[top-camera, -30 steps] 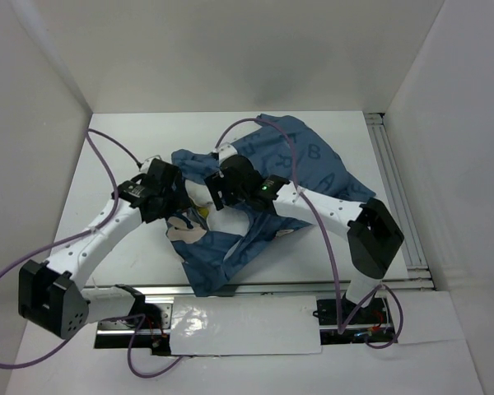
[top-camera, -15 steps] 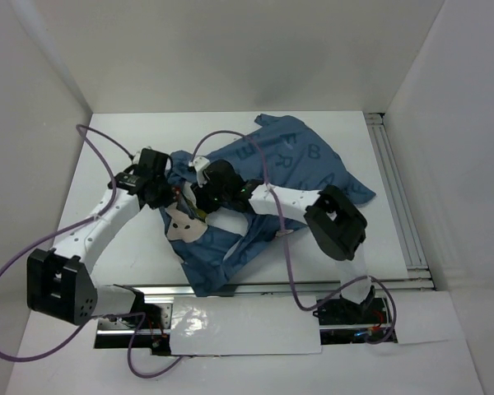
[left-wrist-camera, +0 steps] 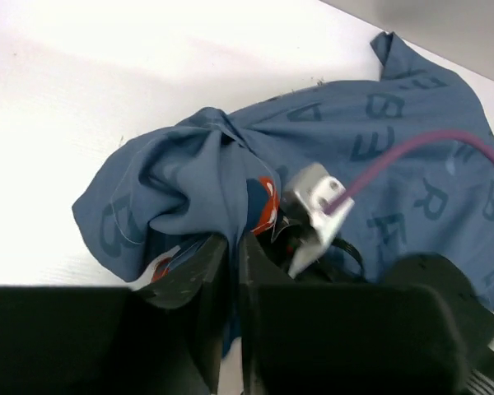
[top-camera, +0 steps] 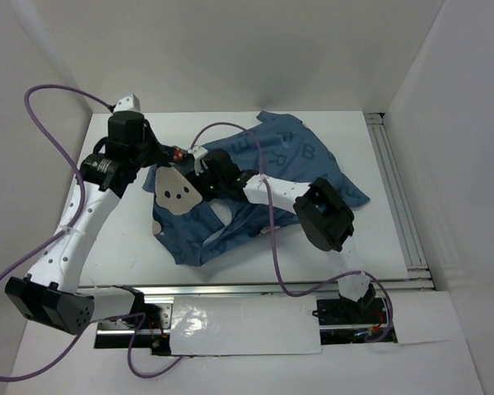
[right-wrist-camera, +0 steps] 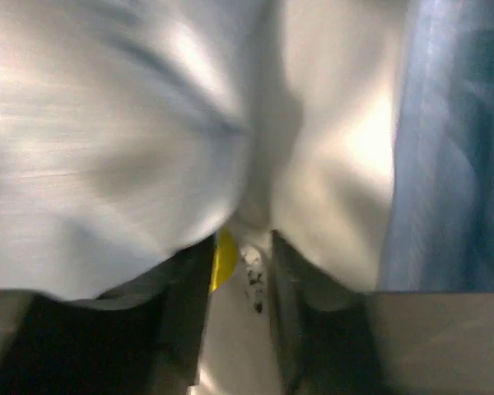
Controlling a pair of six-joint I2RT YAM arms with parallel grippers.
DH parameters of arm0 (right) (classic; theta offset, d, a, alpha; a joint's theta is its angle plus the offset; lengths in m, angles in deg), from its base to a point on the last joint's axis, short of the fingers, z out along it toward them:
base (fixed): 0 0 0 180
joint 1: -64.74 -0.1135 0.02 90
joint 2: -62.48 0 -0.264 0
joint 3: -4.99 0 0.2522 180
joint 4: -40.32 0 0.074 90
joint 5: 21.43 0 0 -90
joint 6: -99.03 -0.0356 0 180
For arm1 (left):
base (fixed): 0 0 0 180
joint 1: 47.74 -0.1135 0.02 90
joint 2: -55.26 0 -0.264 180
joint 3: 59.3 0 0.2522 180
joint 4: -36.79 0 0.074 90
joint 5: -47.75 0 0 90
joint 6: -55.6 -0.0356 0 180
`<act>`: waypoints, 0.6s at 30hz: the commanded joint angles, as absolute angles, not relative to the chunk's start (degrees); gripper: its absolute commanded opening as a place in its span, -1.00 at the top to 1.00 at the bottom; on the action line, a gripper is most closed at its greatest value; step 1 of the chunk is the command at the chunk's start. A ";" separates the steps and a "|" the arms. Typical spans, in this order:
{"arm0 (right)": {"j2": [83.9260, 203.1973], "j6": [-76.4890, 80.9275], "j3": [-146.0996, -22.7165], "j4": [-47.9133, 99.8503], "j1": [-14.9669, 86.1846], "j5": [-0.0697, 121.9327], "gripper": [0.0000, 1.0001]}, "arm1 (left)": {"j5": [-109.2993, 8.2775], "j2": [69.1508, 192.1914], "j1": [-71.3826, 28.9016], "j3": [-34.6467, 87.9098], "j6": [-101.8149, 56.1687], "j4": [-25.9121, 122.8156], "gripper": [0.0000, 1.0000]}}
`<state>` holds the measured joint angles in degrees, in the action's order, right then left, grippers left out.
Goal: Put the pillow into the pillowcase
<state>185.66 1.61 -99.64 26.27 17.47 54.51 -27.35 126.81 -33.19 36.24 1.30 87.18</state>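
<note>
The dark blue pillowcase (top-camera: 296, 160) lies crumpled across the middle of the table (top-camera: 115, 239). Its left edge is bunched up, and my left gripper (top-camera: 160, 161) (left-wrist-camera: 233, 240) is shut on a fold of that blue fabric there. My right arm reaches left into the bunched end, and its gripper (top-camera: 204, 183) (right-wrist-camera: 243, 247) is partly open around white pillow (right-wrist-camera: 132, 140) cloth with a yellow bit beside one finger. In the top view the pillow is almost wholly hidden by the case. A pale patch with dark dots (top-camera: 177, 191) shows at the case's left end. Blue pillowcase (right-wrist-camera: 453, 148) cloth hangs to the right of the pillow.
White walls stand round the table on three sides. A metal rail (top-camera: 395, 189) runs along the right edge. Purple cables loop above both arms, one crossing the pillowcase (left-wrist-camera: 412, 152). The right arm's dark elbow (top-camera: 325, 216) hangs over the case's near right part.
My left arm has swung up and back to the far left, its jaws closing on the case's edge and dragging it along. My right arm has pushed further left into the case.
</note>
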 commanded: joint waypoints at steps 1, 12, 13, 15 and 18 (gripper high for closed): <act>177.46 0.78 -101.41 24.54 19.65 52.93 0.10 | -24.41 130.04 -34.55 37.26 -0.83 82.37 0.52; 161.97 -2.58 -96.05 20.42 22.90 65.58 -0.55 | -28.62 140.18 -39.48 39.64 3.13 90.38 -1.00; 161.97 -1.35 -96.05 18.58 22.90 64.98 -0.55 | -29.15 139.65 -39.48 38.85 3.13 90.37 -1.00; 161.97 1.98 -95.52 16.47 22.90 62.78 -0.55 | -30.99 137.71 -39.48 36.65 2.52 88.97 -1.00; 163.56 5.43 -95.52 12.77 22.38 58.11 -0.55 | -31.61 135.42 -38.78 30.93 3.04 88.26 -1.00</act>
